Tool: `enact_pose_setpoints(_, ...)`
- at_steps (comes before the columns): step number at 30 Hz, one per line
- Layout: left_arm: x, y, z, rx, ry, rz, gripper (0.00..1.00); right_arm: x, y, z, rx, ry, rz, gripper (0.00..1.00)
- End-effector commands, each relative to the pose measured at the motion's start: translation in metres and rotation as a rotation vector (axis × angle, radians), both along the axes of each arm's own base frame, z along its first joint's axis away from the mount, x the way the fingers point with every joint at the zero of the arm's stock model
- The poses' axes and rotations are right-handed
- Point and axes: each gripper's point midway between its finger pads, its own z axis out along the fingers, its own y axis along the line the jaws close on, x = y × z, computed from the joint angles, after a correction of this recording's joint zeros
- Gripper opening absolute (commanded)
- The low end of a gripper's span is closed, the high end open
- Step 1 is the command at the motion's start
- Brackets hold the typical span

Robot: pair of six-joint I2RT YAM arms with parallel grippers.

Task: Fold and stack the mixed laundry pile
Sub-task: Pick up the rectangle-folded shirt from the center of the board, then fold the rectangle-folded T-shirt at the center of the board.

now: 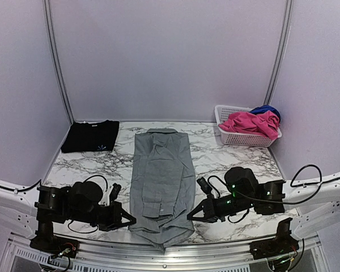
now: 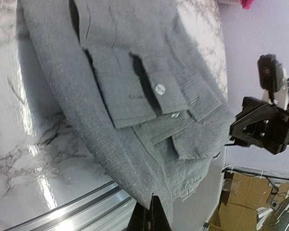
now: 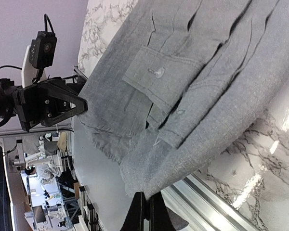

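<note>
I have the left gripper and right gripper both pinched tight on the bottom hem corners of the grey shirt, which lies flat at centre frame, collar toward the top.

grey woven button shirt: plain grey | folded black cloth top: black, small pale print | white plastic lattice basket: white | crumpled cloth: bright pink | marble tabletop: white, grey-veined
</note>
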Motion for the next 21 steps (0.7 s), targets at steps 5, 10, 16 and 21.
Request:
enact_pose_setpoints(5,0.075,0.013,0.041,-0.011,-0.097,0.154,0.00,0.090,-0.011,0.048,0.045,-0.149,-0.145,0.00)
enact_pose_setpoints(10,0.126,0.007,0.056,-0.001,-0.124,0.167,0.00,0.145,-0.013,0.064,0.059,-0.210,-0.155,0.00)
enact_pose_setpoints(16,0.194,0.005,0.056,0.013,-0.142,0.189,0.00,0.212,-0.019,0.058,0.041,-0.232,-0.175,0.00)
enact_pose_setpoints(21,0.238,-0.006,0.037,0.037,-0.114,0.168,0.00,0.260,-0.025,0.042,0.046,-0.220,-0.181,0.00)
